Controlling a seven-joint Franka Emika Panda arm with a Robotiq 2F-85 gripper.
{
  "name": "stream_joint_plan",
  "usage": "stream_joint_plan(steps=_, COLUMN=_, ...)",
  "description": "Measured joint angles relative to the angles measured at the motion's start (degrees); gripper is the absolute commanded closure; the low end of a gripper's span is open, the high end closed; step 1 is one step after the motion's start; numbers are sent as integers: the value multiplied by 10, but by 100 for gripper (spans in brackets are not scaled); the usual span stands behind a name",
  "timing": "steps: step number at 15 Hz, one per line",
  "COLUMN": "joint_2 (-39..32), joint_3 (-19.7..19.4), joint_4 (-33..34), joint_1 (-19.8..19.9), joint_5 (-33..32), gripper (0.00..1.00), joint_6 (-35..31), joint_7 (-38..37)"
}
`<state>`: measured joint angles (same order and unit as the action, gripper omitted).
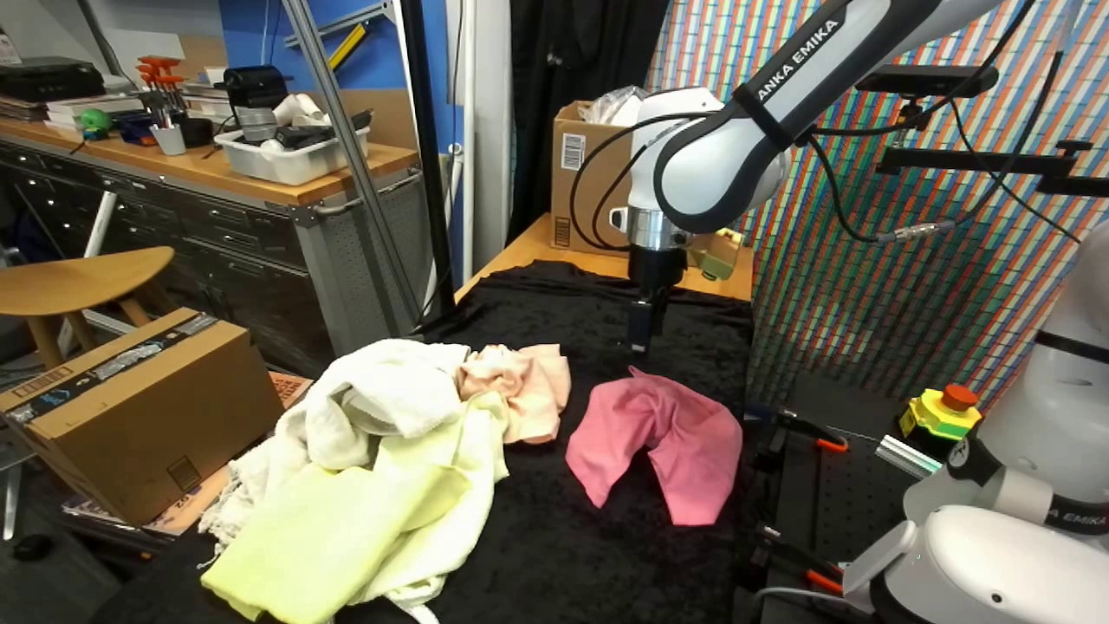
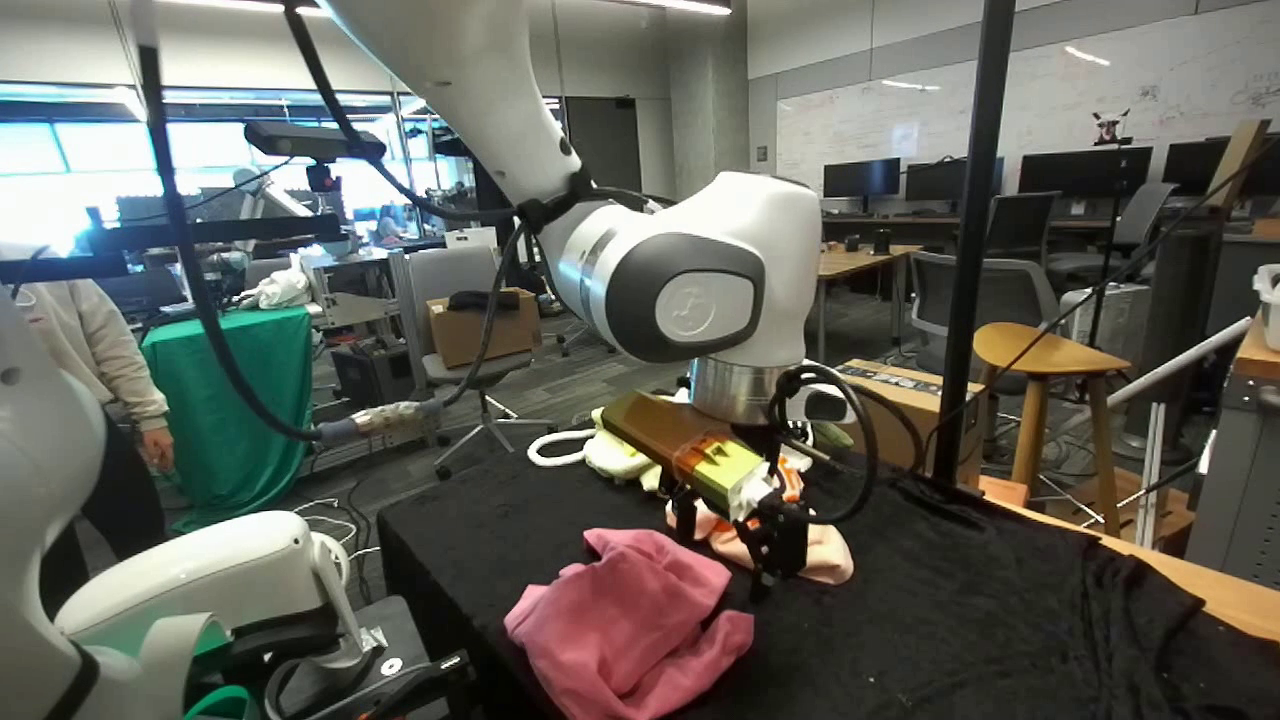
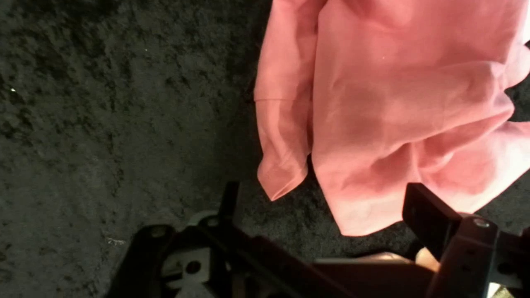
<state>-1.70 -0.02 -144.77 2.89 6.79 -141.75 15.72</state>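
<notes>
Pink cloth [image 3: 393, 103] lies rumpled in my wrist view, spread from twelve o'clock round to three, its narrow strip pointing toward six. My gripper [image 3: 323, 194] stands with its jaws wide apart; through the gap I see black cover [image 3: 124, 124] and the near end of the cloth. One fingertip sits at about seven o'clock, its partner between three and four, where it overlaps the cloth (overlap only, by the look of it: in an exterior view the fingers [image 1: 639, 328] end just short of the cloth's peak at its twelve, a sliver of black cover between).

As for pose, in that view the arm [image 1: 736, 147] slants down from between one and two o'clock to a bent joint, and under a silver collar [image 1: 654, 227] the gripper hangs toward six, close to vertical. In an exterior view the arm [image 2: 690, 290] leans in from eleven; a gold-coloured block [image 2: 690, 450] rides beside the collar, and the fingers [image 2: 685, 515] are between one and two o'clock of the cloth, near its edge.

With the cloth as my dial in an exterior view, a peach cloth [image 1: 520, 390] sits between nine and ten, a white cloth [image 1: 390, 386] farther out just past nine, and a yellow-green cloth [image 1: 346, 529] between eight and nine. A cardboard box [image 1: 156, 425] rests well apart at nine.
</notes>
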Motion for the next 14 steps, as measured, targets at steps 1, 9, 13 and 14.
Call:
stream_joint_plan(steps=1, joint_2=6, joint_3=0, joint_4=-13, joint_1=0, joint_5=16, gripper=0, joint_6=-21, joint_7=11)
stream_joint_plan(steps=9, joint_2=11, joint_3=11, joint_4=-78, joint_1=-18, joint_5=109, gripper=0, joint_6=-136, joint_7=70)
stream_joint_plan(steps=13, joint_2=10, joint_3=24, joint_4=-87, joint_1=-32, joint_5=148, gripper=0, joint_6=-156, joint_7=91)
stream_joint_plan(steps=14, joint_2=8, joint_3=27, joint_4=-88, joint_1=-35, joint_5=154, gripper=0, joint_6=-160, joint_7=95)
